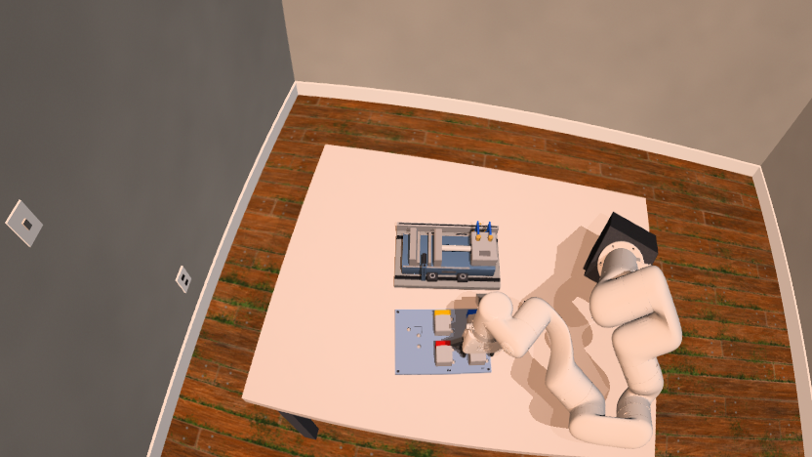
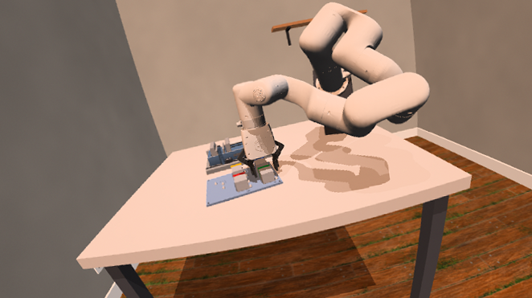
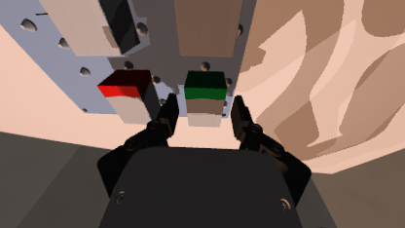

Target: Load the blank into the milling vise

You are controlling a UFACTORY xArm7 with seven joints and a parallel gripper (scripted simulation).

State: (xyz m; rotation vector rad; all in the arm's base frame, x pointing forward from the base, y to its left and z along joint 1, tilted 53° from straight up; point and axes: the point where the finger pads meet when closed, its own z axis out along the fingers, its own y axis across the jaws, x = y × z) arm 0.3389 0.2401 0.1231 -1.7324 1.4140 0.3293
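Observation:
The blank with the green end (image 2: 268, 176) (image 3: 205, 93) lies on the infeed plate (image 1: 408, 363) (image 2: 218, 195), its painted end toward the vise. In the top view the arm covers its green end. My gripper (image 2: 265, 172) (image 3: 204, 103) is open and points down. In the wrist view its fingers appear on either side of the green-ended blank with gaps at both sides; their exact height beside it is unclear. The vise (image 1: 448, 270) (image 2: 224, 157) holds no blank between the fixed jaw (image 1: 414, 248) and the moving jaw (image 1: 438, 248). The dark work stop (image 1: 424, 268) is at the plate-side end.
The red-ended blank (image 1: 443, 355) (image 2: 241, 183) (image 3: 128, 103) lies close beside my left finger in the wrist view. The yellow-ended blank (image 1: 442, 324) is behind it. The blue-ended blank (image 1: 470, 311) (image 3: 207, 29) is partly hidden by the arm. Small pegs stand on the infeed plate.

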